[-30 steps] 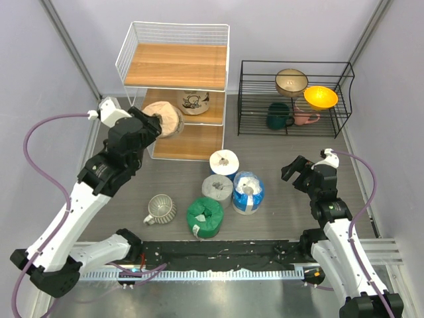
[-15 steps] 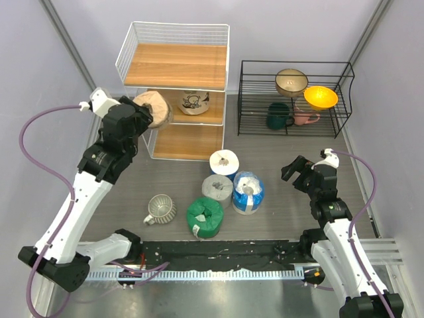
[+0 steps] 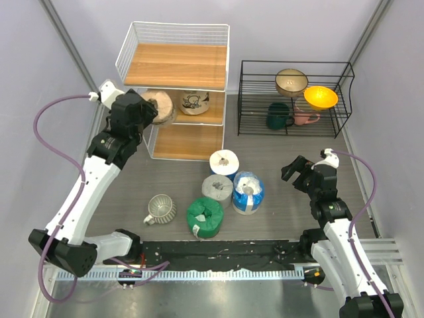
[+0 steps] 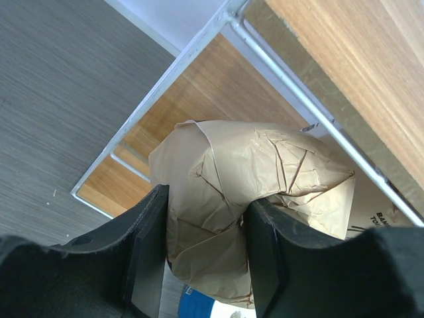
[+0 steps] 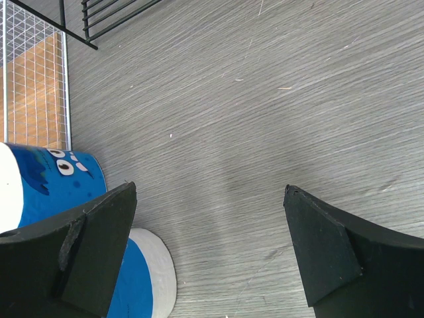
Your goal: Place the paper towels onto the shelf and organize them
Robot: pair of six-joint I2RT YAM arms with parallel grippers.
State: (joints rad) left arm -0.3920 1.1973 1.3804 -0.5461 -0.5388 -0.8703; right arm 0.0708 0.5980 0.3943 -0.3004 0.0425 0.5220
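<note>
The shelf (image 3: 175,66) is a white wire rack with wooden boards at the back left. My left gripper (image 3: 150,111) is shut on a crumpled tan paper towel roll (image 3: 160,105) and holds it at the left side of the middle tier. A second tan roll with cartoon print (image 3: 194,101) stands beside it on that tier. In the left wrist view the black fingers (image 4: 149,232) pinch the tan roll (image 4: 265,165) under a board (image 4: 218,93). White-blue (image 3: 224,162), grey (image 3: 217,188), blue-white (image 3: 248,192) and green (image 3: 205,216) rolls stand on the table. My right gripper (image 3: 298,173) hangs open over bare table (image 5: 209,192).
A ribbed pale mug (image 3: 161,209) lies left of the green roll. A low black wire rack (image 3: 242,99) at the back right holds a gold bowl (image 3: 291,81), an orange bowl (image 3: 320,97) and two mugs. Blue rolls (image 5: 59,185) show left of the right gripper.
The left arm has carried the tan roll back from the front edge to the left side of the middle tier. The right arm has not moved.
</note>
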